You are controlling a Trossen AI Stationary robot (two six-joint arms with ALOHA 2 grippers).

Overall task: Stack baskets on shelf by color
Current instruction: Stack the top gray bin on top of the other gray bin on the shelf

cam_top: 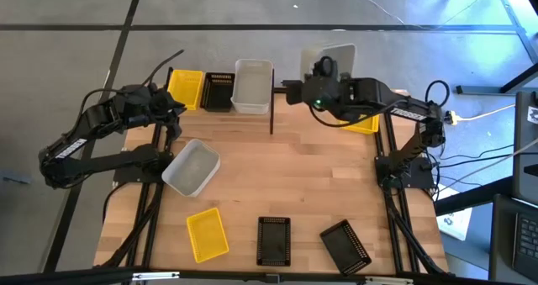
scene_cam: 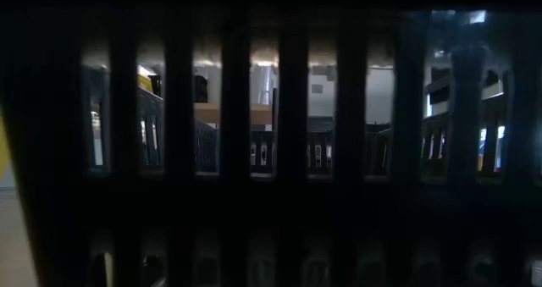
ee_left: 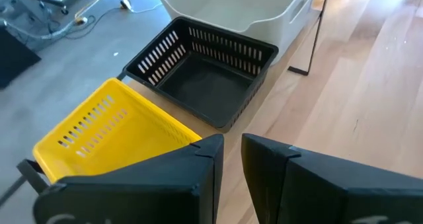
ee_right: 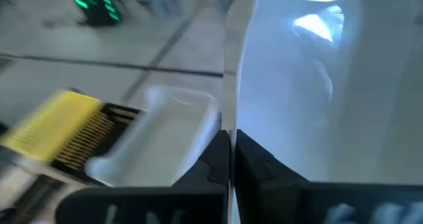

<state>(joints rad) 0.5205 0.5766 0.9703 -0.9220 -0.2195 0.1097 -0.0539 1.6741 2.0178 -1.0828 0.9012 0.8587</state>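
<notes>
Progress: my right gripper (cam_top: 296, 89) is clamped on the rim of a white basket (cam_top: 330, 56), held above the shelf (cam_top: 271, 113) beside the white one (cam_top: 252, 86) already placed. Yellow basket (cam_top: 187, 89) and black basket (cam_top: 219, 91) sit there too (one per colour). My left gripper (cam_top: 174, 110) hovers nearby, fingers narrowly apart, empty. Left on the table: white (cam_top: 192, 166), two yellow (cam_top: 207, 233), two black (cam_top: 274, 240) baskets. The upright divider (cam_top: 271, 100) stands close to my drop.

No text, label, brand, number or sign can be read in any of the four views, neither on the baskets, nor on the shelf, nor on the table, except the brand name Trossen on the arms.
</notes>
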